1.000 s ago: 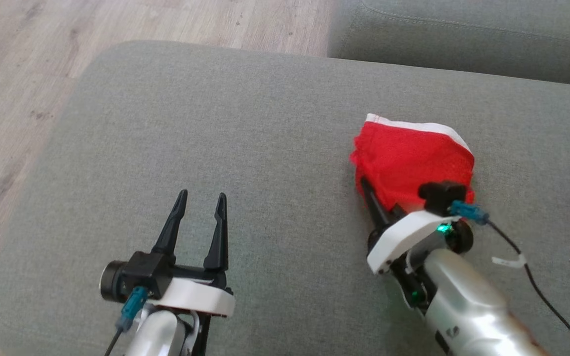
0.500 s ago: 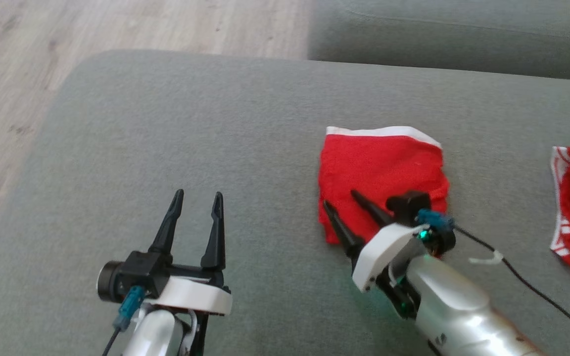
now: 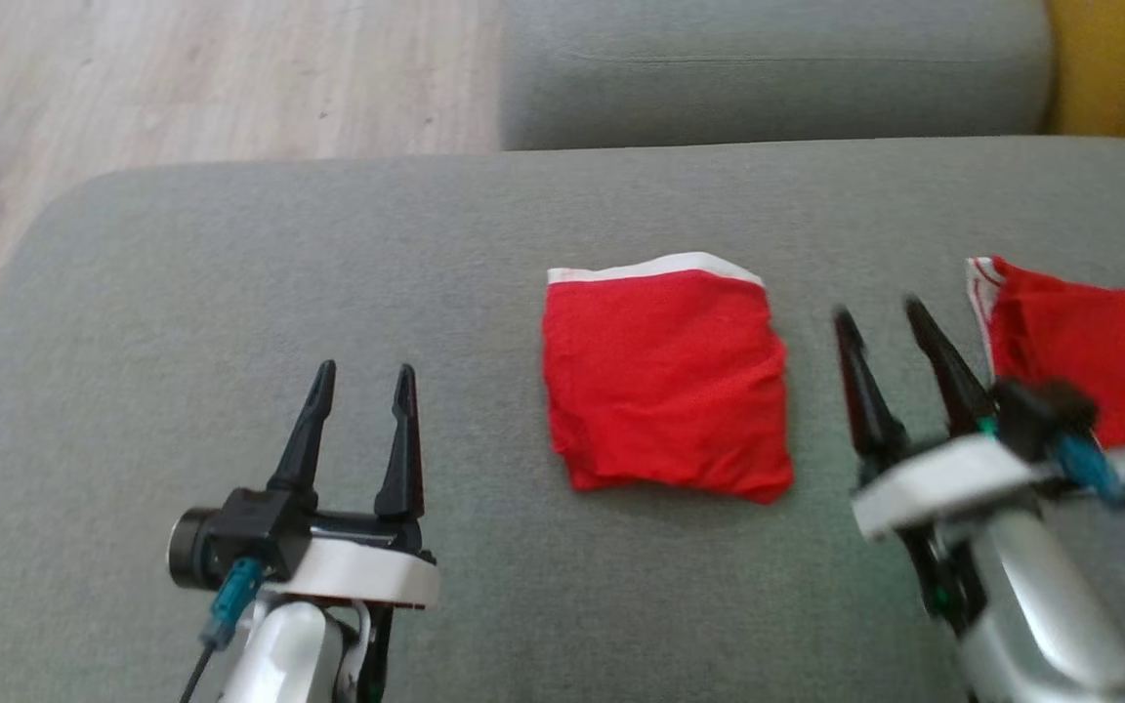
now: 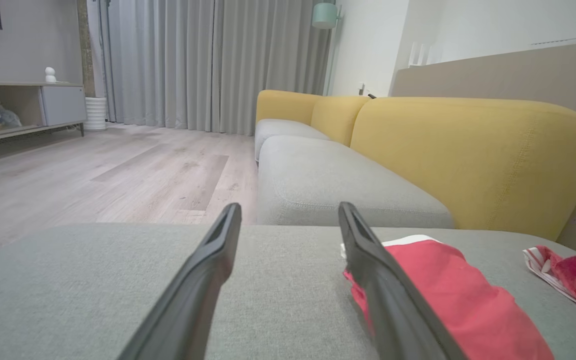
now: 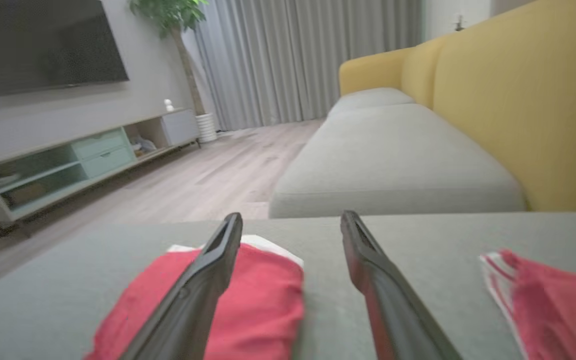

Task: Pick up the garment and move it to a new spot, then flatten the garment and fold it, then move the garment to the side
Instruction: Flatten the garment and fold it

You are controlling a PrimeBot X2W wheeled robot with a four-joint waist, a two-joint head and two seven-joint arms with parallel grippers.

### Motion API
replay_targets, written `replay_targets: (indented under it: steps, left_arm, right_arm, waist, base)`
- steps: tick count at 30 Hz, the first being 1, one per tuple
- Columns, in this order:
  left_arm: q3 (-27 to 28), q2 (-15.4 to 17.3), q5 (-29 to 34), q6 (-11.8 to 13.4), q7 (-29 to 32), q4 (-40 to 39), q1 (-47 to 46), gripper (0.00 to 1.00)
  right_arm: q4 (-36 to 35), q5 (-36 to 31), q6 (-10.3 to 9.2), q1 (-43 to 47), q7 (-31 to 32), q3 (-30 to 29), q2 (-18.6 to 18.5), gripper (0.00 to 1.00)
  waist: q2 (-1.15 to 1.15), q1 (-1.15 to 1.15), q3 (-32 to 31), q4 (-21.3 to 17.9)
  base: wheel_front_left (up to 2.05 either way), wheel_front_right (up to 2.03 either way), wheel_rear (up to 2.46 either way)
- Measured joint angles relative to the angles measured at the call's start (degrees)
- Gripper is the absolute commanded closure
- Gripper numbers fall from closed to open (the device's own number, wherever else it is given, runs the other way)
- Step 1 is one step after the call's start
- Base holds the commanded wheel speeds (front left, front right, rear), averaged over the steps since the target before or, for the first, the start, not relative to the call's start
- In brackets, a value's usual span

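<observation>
Head view puts the folded red fabric garment with a white waistband (image 3: pixel 665 381) flat on the grey upholstered sofa seat (image 3: pixel 230 273), just right of centre. At lower left, the left gripper (image 3: pixel 366 369) stands wide apart, holding nothing. Right of the garment, the blurred right gripper (image 3: pixel 878 310) is spread wide too, seemingly clear of the cloth. A second red cloth with striped white trim (image 3: pixel 1080 342) lies at the right edge.
</observation>
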Motion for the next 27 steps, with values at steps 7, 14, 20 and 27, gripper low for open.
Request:
replay_targets:
  steps: [7,14,20,27]
  left_arm:
    - [0.5,0.0,-0.1,0.0,0.0,-0.8,0.3,0.00]
    - [0.3,0.0,-0.1,-0.2,0.0,-0.5,0.4,0.00]
    - [-0.3,0.0,-0.1,-0.6,0.0,-0.9,-0.3,0.00]
    - [-1.8,0.0,-0.7,-0.6,0.0,-1.0,-3.4,0.00]
  right_arm:
    - [-4.5,-7.3,0.00,8.8,0.0,-9.7,3.9,0.00]
    - [-6.5,-10.6,0.00,11.2,0.0,-11.3,5.0,0.00]
    - [-6.6,-11.9,0.00,7.0,0.2,-10.1,5.0,1.00]
    - [0.5,-12.3,0.00,-3.6,2.5,-7.8,5.0,1.00]
  waist:
    - [0.00,0.00,-0.5,-2.8]
    - [0.00,0.00,1.1,-2.6]
    - [0.00,0.00,4.0,-0.6]
    - [0.00,0.01,8.4,2.9]
  base:
    - [0.00,0.00,0.00]
    - [0.00,0.00,0.00]
    - [0.00,0.00,0.00]
    - [0.00,0.00,0.00]
